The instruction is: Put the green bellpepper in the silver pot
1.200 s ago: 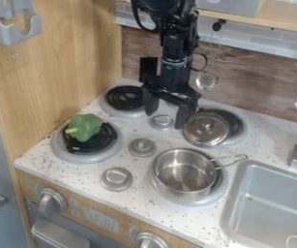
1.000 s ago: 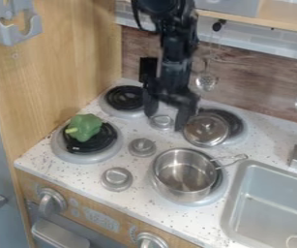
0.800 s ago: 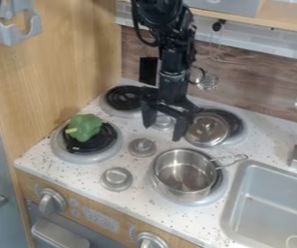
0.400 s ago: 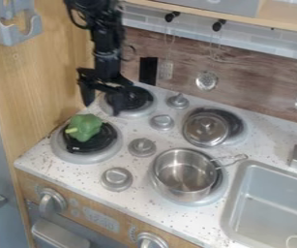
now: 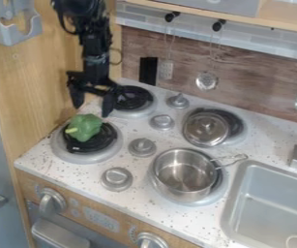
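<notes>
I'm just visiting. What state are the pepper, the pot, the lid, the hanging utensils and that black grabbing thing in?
Green bell pepper: whole, resting on the near left burner, outside the pot.
Silver pot: upright, uncovered, empty.
Silver lid: off the pot, knob up.
Perforated ladle: hanging.
Slotted turner: hanging.
End effector: open, holding nothing.

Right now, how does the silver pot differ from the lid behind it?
The silver pot is a deep, open vessel; the lid is shallow, nearly flat. The pot has a long handle out to one side, while the lid has a small knob on top. The pot sits nearer the sink than the lid. Both are shiny, round and silvery.
</notes>
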You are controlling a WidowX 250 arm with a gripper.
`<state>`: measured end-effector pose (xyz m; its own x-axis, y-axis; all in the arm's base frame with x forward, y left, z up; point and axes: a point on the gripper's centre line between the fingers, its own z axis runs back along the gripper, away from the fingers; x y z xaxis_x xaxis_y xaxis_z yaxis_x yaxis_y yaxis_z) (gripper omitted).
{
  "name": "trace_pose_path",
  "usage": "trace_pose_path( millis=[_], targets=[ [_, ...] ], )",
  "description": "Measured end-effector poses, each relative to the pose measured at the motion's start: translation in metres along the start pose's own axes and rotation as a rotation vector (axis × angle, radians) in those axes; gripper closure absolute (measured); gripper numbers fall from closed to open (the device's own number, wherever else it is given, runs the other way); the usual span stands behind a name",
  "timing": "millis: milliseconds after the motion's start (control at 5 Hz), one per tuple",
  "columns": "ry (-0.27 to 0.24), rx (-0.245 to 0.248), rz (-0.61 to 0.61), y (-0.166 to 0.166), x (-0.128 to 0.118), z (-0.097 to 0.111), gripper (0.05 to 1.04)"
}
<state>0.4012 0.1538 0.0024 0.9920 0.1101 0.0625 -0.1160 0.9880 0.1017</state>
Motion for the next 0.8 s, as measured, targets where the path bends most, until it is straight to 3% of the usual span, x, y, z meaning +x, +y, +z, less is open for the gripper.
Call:
trace_pose_path(
  millis=[200,400,600,800],
  targets=[
    [0.059,0.045,0.001,0.007,-0.002,-0.013,0.085],
    [0.104,0.045,0.006,0.007,-0.006,-0.022,0.085],
    [0.122,0.042,0.004,0.007,-0.007,-0.024,0.145],
    [0.095,0.045,-0.016,-0.003,-0.008,-0.022,0.269]
  ],
)
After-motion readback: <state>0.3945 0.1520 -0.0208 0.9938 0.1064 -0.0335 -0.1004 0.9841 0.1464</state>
